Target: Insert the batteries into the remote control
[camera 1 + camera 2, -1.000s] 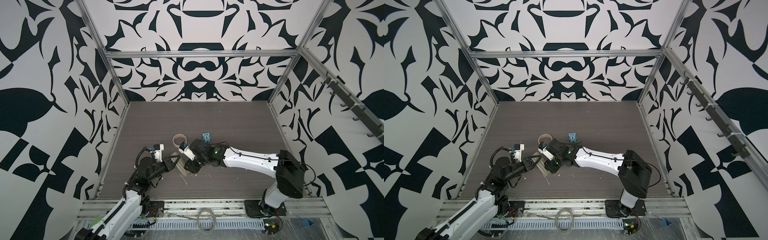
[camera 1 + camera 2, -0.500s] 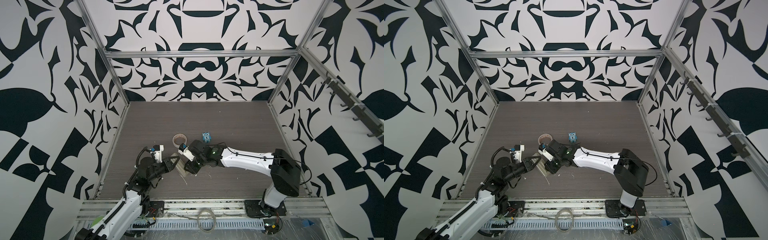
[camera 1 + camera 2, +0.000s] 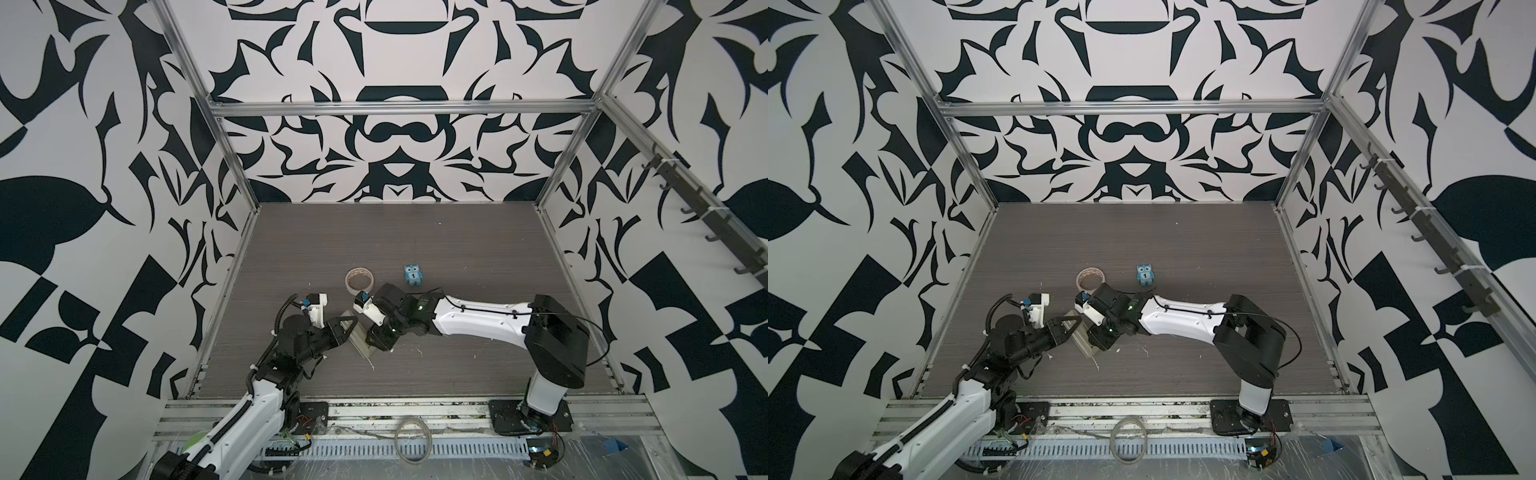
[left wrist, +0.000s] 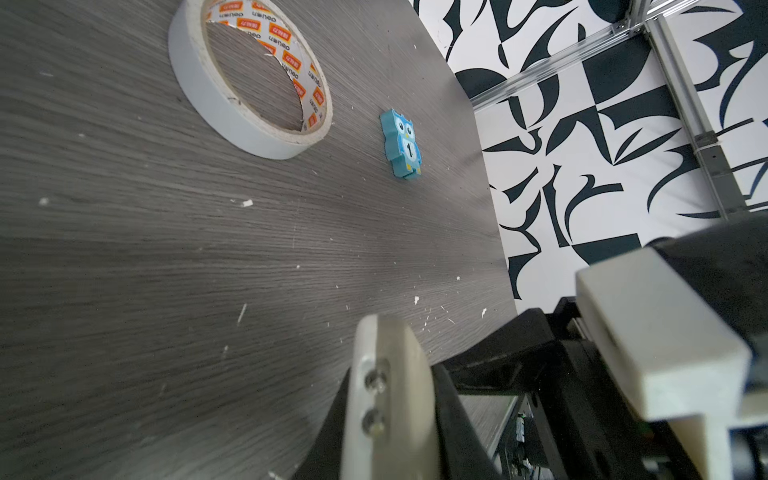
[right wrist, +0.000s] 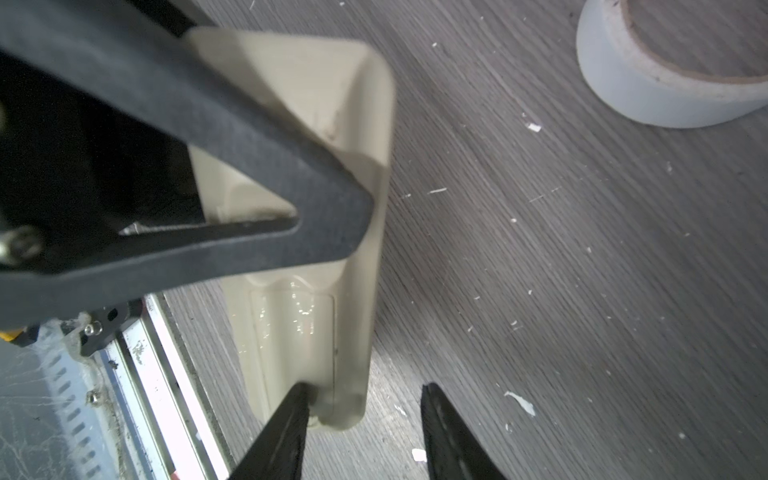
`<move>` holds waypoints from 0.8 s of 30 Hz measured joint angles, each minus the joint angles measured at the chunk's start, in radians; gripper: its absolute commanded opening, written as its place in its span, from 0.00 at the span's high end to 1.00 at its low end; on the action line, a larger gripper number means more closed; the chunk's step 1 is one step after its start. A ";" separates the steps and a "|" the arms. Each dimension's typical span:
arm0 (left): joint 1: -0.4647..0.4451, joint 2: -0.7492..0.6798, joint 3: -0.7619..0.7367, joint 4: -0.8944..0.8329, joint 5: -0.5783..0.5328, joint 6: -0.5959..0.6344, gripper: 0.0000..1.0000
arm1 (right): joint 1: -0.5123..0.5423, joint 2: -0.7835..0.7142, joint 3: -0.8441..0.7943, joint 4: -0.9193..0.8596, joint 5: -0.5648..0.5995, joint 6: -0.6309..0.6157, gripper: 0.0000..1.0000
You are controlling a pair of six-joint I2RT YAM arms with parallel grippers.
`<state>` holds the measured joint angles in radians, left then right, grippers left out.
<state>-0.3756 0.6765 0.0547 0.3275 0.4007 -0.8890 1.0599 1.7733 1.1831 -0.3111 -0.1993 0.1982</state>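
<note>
Glossy cream plastic remote control (image 5: 299, 332), matt grey woodgrain table (image 5: 540, 249), papery tape roll (image 5: 648, 95).

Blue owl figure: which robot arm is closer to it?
Right. The right arm runs close beside the blue owl; the left arm sits farther off, beyond the remote control.

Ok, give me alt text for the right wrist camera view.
A cream remote control, back side showing, is clamped by the left gripper; the right gripper is open, one of its fingers at the end of the battery cover. A tape roll lies nearby on the grey table.
</note>
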 measured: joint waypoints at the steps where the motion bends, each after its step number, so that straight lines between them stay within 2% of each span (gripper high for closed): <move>1: 0.000 0.000 0.000 -0.003 0.000 0.000 1.00 | 0.000 0.002 0.000 0.000 -0.001 -0.002 0.52; 6: 0.001 -0.007 0.000 -0.012 -0.001 0.000 1.00 | 0.000 0.002 0.002 0.001 -0.002 -0.018 0.51; 15: -0.002 -0.016 0.002 0.019 0.015 -0.014 1.00 | 0.000 -0.055 -0.010 0.001 0.026 -0.046 0.39; 24: -0.004 0.004 0.010 0.034 0.016 -0.027 1.00 | 0.003 -0.122 -0.014 0.029 0.028 -0.042 0.17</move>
<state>-0.3798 0.6804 0.0650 0.3618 0.4164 -0.9165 1.0630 1.6512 1.1690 -0.2825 -0.1711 0.1566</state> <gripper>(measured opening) 0.245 0.805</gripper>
